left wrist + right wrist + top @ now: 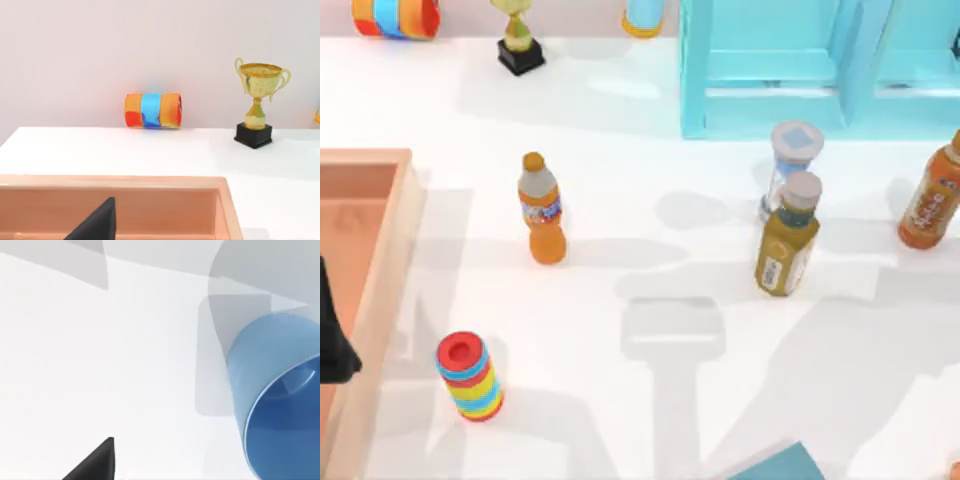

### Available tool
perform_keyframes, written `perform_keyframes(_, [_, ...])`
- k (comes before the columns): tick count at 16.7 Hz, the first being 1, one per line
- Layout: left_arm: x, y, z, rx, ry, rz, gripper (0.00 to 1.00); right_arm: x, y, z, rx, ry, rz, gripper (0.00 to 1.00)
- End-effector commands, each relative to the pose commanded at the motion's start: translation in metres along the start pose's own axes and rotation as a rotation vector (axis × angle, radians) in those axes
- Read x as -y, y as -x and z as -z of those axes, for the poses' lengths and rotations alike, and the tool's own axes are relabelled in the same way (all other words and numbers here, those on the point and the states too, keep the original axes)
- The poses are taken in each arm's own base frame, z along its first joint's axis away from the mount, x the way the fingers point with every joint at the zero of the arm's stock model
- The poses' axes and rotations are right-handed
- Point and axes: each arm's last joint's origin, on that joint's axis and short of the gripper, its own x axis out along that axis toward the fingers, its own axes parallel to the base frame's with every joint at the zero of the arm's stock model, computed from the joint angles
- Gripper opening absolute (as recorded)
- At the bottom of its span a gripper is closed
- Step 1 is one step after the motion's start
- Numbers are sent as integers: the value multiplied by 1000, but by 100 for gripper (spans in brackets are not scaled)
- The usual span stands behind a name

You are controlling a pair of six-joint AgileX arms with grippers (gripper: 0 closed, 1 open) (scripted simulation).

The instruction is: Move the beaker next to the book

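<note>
The beaker (792,160), a clear glass cylinder with a pale rim and light blue contents, stands upright right of centre, directly behind an olive-yellow bottle (787,245). A teal corner of the book (778,467) shows at the table's front edge. My left gripper (335,345) hangs over the wooden tray (392,262) at the far left. One of its dark fingertips (97,225) shows above the tray. A dark fingertip (95,464) of my right gripper hovers over bare table beside a blue cylinder (270,370) that I cannot identify.
An orange soda bottle (542,210) stands mid-table and another (930,200) at the right edge. A striped can (470,378) sits front left. Along the back stand a striped roll (395,15), a trophy (518,40), a light blue cylinder (643,18) and a shelf frame (695,70).
</note>
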Motion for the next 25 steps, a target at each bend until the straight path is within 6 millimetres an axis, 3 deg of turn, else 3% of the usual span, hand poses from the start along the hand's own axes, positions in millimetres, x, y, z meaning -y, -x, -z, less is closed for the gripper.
perform_keyframes(4, [0,0,0,0,0,0,100,-3,-39,-1,1,0,-2,100])
perform_keyframes(9, [0,0,0,0,0,0,100,-4,-43,-1,2,0,-4,100])
perform_keyframes(22, [0,0,0,0,0,0,100,-4,-43,-1,2,0,-4,2])
perform_keyframes(25, [0,0,0,0,0,0,100,-4,-43,-1,2,0,-4,0])
